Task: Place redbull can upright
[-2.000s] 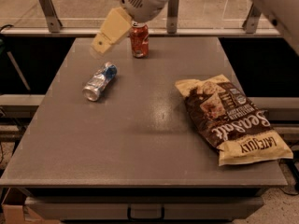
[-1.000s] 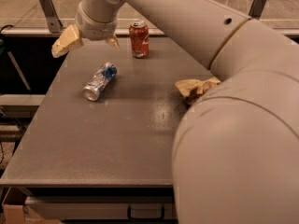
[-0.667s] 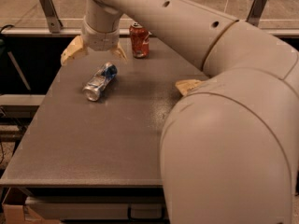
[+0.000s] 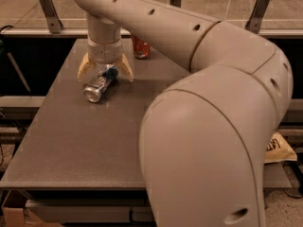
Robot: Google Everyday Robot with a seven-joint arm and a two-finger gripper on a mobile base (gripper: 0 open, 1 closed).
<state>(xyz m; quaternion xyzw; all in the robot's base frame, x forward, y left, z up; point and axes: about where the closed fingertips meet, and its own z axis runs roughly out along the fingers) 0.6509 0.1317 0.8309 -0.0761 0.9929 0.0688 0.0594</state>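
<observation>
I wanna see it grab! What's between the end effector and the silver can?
Nothing: in the camera view, the open end effector straddles the lying redbull can.

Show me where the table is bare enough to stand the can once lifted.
Bare tabletop runs across the front-left, from the lying redbull can to the near edge. The back is crowded: the open gripper straddles the can, the red can stands just behind. The arm hides the right side.
</observation>
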